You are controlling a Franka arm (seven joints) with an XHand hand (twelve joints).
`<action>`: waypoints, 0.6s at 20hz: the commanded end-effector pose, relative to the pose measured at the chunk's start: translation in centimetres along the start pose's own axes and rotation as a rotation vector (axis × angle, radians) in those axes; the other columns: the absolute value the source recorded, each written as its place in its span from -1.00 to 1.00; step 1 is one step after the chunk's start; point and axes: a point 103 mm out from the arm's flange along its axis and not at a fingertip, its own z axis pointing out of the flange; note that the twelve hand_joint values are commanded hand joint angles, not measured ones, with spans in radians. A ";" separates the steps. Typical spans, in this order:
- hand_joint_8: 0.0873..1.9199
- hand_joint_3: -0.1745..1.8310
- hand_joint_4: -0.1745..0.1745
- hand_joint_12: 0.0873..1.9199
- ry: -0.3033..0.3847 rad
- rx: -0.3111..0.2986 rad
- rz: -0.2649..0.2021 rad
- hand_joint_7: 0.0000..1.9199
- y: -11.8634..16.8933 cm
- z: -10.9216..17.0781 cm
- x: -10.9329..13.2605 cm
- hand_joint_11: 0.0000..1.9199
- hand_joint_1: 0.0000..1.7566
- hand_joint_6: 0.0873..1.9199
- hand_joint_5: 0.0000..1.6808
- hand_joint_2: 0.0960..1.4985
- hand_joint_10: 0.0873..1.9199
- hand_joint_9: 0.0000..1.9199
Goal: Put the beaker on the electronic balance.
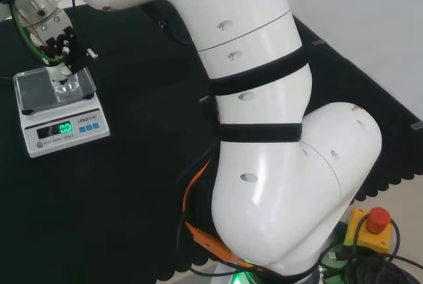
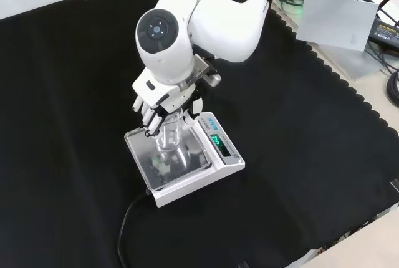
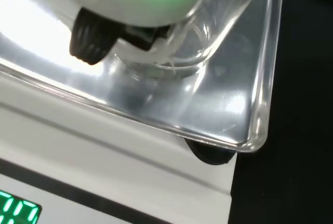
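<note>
While its fingers are curled round the clear glass beaker (image 2: 169, 138), the robot hand (image 2: 154, 105) is held over the electronic balance's (image 2: 215, 169) shiny square pan (image 2: 141, 146), near the black-clothed surface's (image 2: 299, 156) middle.

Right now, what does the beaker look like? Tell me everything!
The beaker is see-through, like glass or plastic. It is held upright just above the shiny pan of the electronic balance. The hand has its fingers curled around the beaker's upper part. What is inside cannot be told.
</note>
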 end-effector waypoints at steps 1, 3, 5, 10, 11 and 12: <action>-0.31 0.02 0.42 0.25 -0.009 0.006 -0.004 -0.08 -0.1 0.3 0.3 -0.21 0.36 0.05 -0.08 -0.50 -0.48 0.06; -0.31 0.02 0.37 0.25 -0.014 0.010 -0.004 -0.10 -0.1 0.4 0.3 -0.21 0.36 0.05 -0.12 -0.51 -0.48 0.06; -0.30 0.02 0.25 0.26 -0.018 0.010 -0.003 -0.16 -0.1 0.5 0.5 -0.24 0.36 0.05 -0.28 -0.53 -0.48 0.03; -0.25 -0.08 0.10 0.35 -0.019 0.006 -0.004 -0.33 -0.2 0.5 0.5 -0.40 0.29 -0.26 -0.57 -0.56 -0.37 -0.16; -0.24 -0.11 0.07 0.36 -0.021 0.003 -0.004 -0.38 -0.2 0.5 0.5 -0.43 0.27 -0.33 -0.61 -0.55 -0.34 -0.20; -0.23 -0.14 0.04 0.39 -0.023 0.005 -0.005 -0.45 -0.3 0.4 0.5 -0.49 0.25 -0.41 -0.65 -0.55 -0.31 -0.25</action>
